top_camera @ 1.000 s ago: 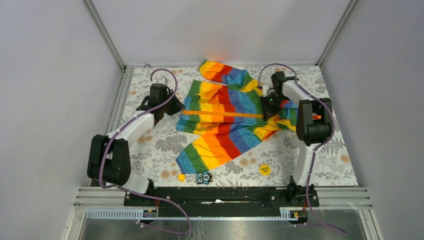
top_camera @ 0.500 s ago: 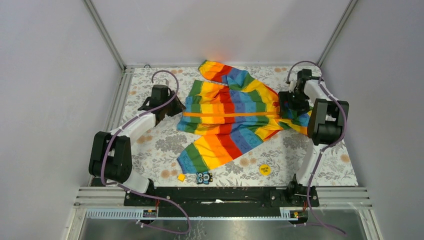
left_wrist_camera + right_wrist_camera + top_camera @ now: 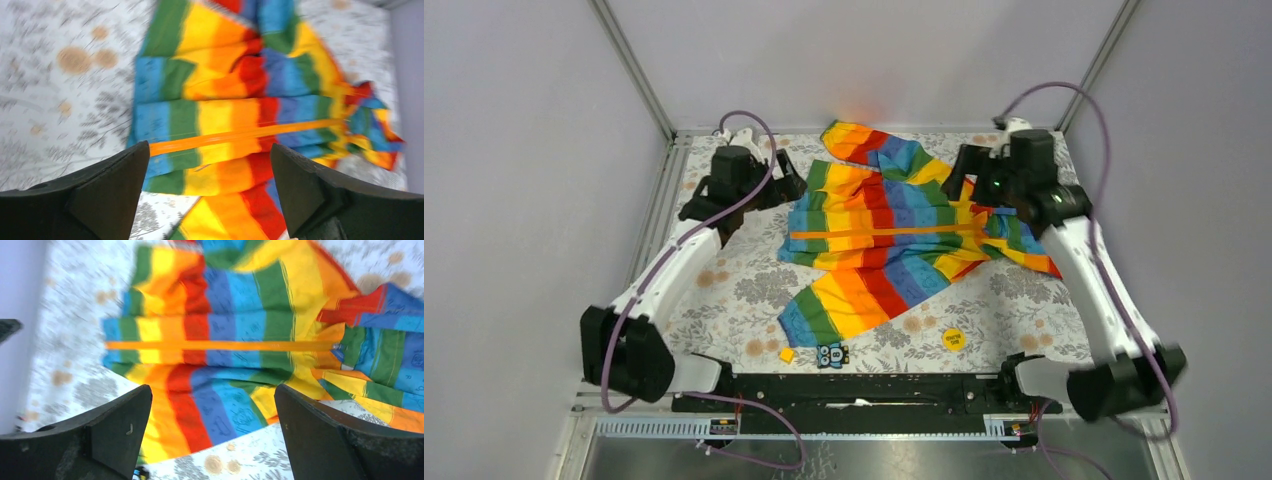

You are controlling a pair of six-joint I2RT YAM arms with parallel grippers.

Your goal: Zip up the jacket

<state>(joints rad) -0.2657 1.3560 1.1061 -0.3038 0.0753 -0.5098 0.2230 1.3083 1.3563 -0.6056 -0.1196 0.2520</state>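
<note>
The rainbow-striped jacket (image 3: 879, 225) lies flat on the floral table, sleeves spread toward the back and the front left. Its orange zipper strip (image 3: 884, 232) runs left to right across the middle and looks closed along the length that shows. My left gripper (image 3: 788, 186) hovers above the jacket's left hem, open and holding nothing. My right gripper (image 3: 965, 168) hangs above the collar end on the right, also open and holding nothing. In the left wrist view the zipper strip (image 3: 240, 135) lies beyond the open gripper (image 3: 210, 151). In the right wrist view the zipper strip (image 3: 220, 345) is well past the spread gripper (image 3: 213, 390).
A yellow round disc (image 3: 953, 339), a small yellow cube (image 3: 786, 354) and a small owl-print tile (image 3: 831, 355) sit near the table's front edge. Grey walls and metal frame posts enclose the table on three sides.
Both grippers have opened and let go of the jacket. Both arms have lifted away, the left almost straight up, the right up and back from the collar end. The jacket stays flat.
</note>
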